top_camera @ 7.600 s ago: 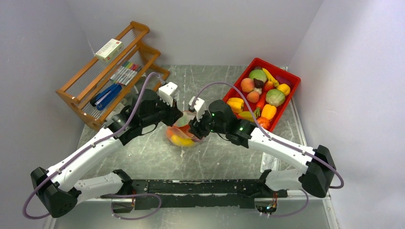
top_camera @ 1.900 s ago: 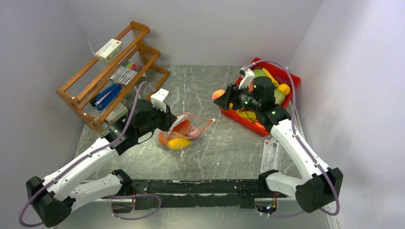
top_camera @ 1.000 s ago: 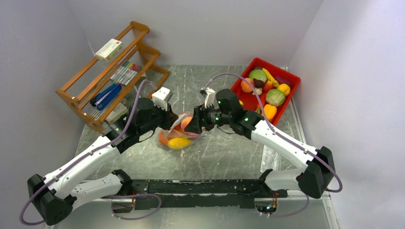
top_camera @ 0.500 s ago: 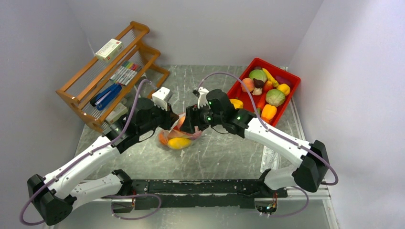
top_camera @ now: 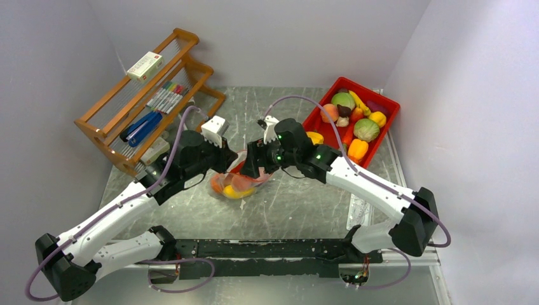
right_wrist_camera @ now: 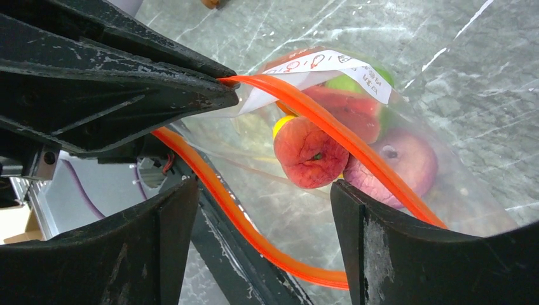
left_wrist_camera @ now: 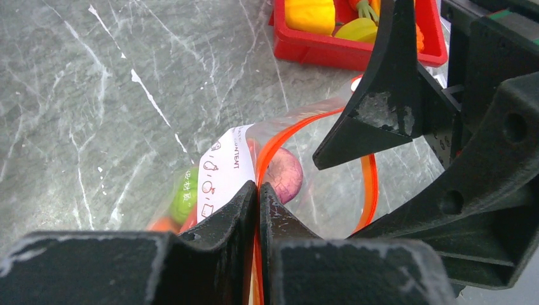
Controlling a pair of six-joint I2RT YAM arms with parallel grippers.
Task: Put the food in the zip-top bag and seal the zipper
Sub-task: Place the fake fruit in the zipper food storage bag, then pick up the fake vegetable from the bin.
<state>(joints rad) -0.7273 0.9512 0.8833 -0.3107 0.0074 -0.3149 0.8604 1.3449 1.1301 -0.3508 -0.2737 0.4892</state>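
Two grippers are meeting over the middle of the grey marbled table (top_camera: 299,203). Your left gripper (left_wrist_camera: 257,190) is pressing its fingers fully together on the mouth edge of the zip-top bag (left_wrist_camera: 330,190), just where the orange-red zipper (left_wrist_camera: 370,184) is running past the white label (left_wrist_camera: 222,170). It is lifting that edge, so the zipper is standing unsealed with its two strips bowing apart.

Your right gripper (right_wrist_camera: 262,190) is hanging just over the open mouth with its fingers spread wide, gripping nothing. Between them, down inside the bag, a peach-coloured toy fruit (right_wrist_camera: 308,152) is lying loose against a purple one (right_wrist_camera: 397,162). A red piece (right_wrist_camera: 346,108) is sitting further in, and something green (left_wrist_camera: 183,202) is showing under the label.

Seen from overhead, the bag is resting on the table between your two wrists, with a yellow piece (top_camera: 236,192) and an orange piece (top_camera: 218,185) showing at its near end. More toy food is sitting in the red tray (top_camera: 386,100) at the far right, well apart from the bag. At the far left, a wooden rack (top_camera: 87,124) is carrying markers (top_camera: 164,98) and a small box (top_camera: 144,65).
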